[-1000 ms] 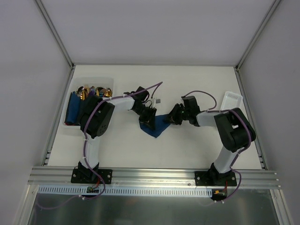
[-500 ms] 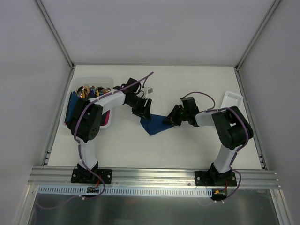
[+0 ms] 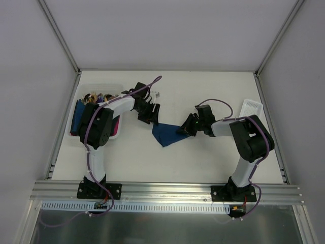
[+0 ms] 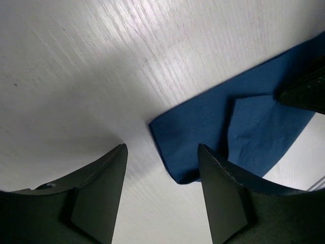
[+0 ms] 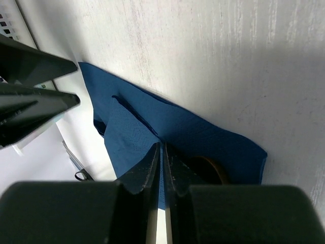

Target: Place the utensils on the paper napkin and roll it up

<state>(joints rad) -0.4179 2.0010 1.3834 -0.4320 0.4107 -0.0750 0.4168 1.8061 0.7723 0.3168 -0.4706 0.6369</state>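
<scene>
Item 1, paper napkin (image 3: 165,135): navy, partly folded over itself, lying on table (image 3: 213,91) at centre, btwn both arms.
Item 2, right gripper (image 3: 183,130): we log its fingers (image 5: 148,173) clenched on the gold utensils lying on napkin.
Item 3, left gripper (image 3: 151,115): fingers released, nothing btwn them, over bare table just beside napkin's left corner.
Item 4, utensils (image 3: 99,97): gold, on napkin under right gripper; more in white bin (image 3: 101,85) far left, w/ pink napkin (image 3: 116,127).
</scene>
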